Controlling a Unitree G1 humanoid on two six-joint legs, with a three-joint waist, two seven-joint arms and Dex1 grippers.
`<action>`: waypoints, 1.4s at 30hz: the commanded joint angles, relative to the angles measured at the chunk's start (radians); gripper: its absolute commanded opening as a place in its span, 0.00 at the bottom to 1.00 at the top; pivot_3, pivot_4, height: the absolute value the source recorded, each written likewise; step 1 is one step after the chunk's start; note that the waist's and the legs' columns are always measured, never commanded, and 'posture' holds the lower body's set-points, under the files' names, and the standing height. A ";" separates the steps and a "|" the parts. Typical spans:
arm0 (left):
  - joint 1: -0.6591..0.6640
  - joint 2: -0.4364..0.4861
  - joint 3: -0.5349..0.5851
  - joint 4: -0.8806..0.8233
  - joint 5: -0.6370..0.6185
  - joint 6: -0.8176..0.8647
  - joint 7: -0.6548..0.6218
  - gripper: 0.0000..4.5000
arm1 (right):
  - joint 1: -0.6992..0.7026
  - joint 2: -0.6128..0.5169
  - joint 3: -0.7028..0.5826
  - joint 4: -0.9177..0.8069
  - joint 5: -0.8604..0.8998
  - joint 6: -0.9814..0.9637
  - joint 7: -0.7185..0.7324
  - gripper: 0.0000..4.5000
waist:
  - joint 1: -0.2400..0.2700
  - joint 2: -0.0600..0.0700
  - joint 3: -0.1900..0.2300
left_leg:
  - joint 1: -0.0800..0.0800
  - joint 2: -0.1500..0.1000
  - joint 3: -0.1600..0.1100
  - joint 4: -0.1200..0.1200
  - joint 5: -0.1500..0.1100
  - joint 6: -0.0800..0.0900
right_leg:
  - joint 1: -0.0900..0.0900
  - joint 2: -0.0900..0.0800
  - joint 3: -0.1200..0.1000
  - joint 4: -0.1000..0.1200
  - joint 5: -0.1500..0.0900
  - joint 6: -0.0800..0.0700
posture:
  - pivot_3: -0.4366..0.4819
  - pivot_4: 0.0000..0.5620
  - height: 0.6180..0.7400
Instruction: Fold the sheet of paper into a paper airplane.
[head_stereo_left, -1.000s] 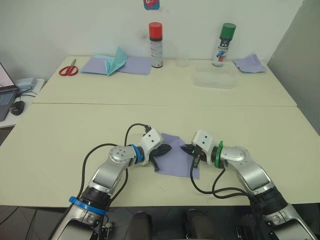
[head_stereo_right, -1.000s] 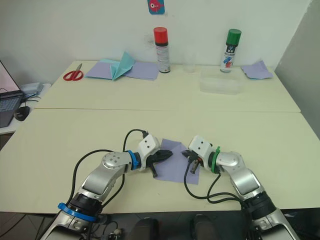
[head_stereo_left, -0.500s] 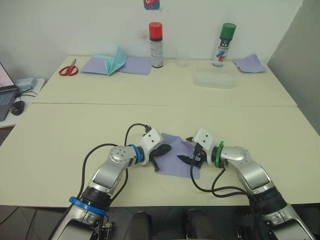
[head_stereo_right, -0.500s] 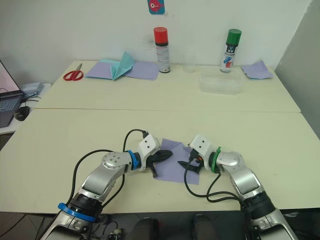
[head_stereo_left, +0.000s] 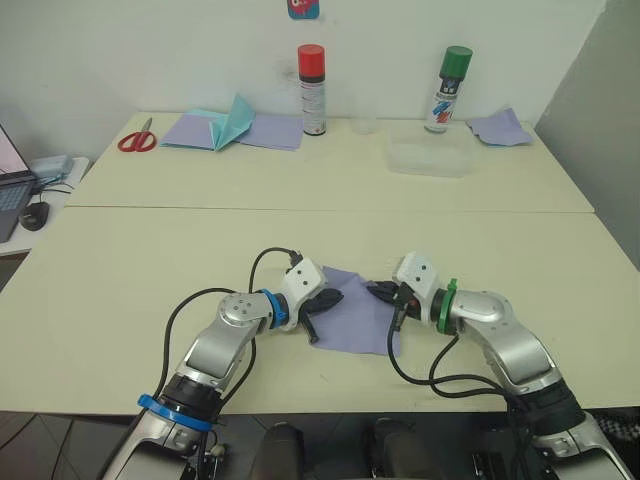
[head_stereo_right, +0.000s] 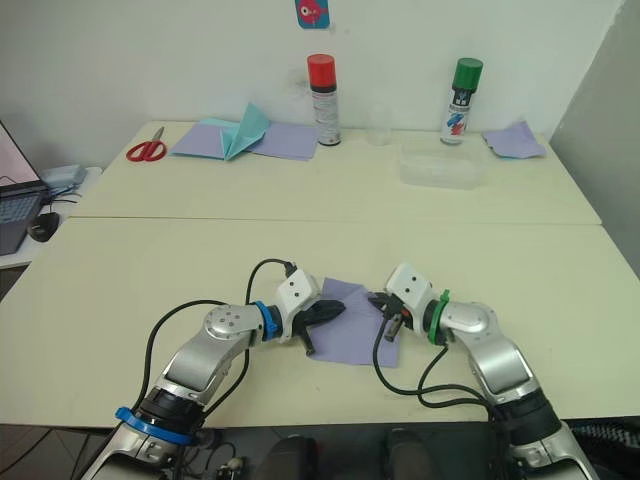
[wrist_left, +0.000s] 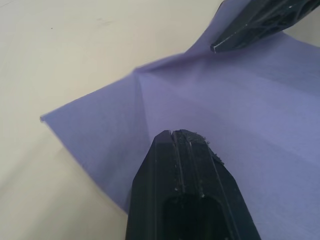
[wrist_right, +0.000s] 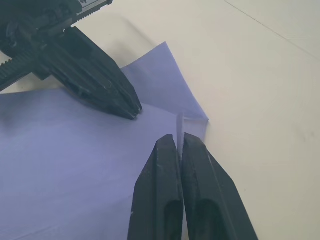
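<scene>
Now we see the sheet of paper lying on the near part of the worktop, between our two hands. Our left hand rests with its fingers pressed together, their tips down on the sheet's left part. In the left wrist view those closed fingertips sit on the lavender surface, where faint crease lines run. Our right hand comes in from the opposite side, at the sheet's far right edge. In the right wrist view its fingers are closed on a thin upturned edge of the paper, which stands up between them. The two hands point toward each other, close but apart, with the far corner of the sheet lying just past them.

At the back of the worktop stand a red-capped can and a green-capped can, with scissors well off to the left.
</scene>
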 joint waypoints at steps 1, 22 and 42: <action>0.027 0.003 -0.038 0.038 0.029 0.035 -0.006 0.00 | -0.002 0.002 -0.005 -0.048 0.006 -0.014 -0.005 0.01 | 0.000 0.000 0.000 | 0.000 0.000 0.000 0.000 0.000 0.000 | 0.000 0.000 0.000 0.000 0.000 0.000 | 0.48 0.27 1.00; 0.037 0.025 -0.037 0.011 0.023 0.028 -0.029 0.00 | -0.018 0.002 0.073 0.098 -0.095 -0.071 0.001 0.01 | -0.001 0.000 0.000 | 0.001 0.000 0.000 0.000 0.000 0.000 | 0.000 0.000 0.000 0.000 0.000 0.000 | 0.48 0.27 1.00; -0.213 -0.020 0.025 -0.074 -0.113 0.198 -0.033 0.00 | -0.020 0.004 0.088 0.095 -0.105 -0.047 -0.009 0.01 | -0.004 -0.003 0.003 | 0.000 -0.001 0.000 0.000 0.000 0.000 | -0.001 0.001 0.000 0.000 0.001 0.001 | 0.48 0.27 1.00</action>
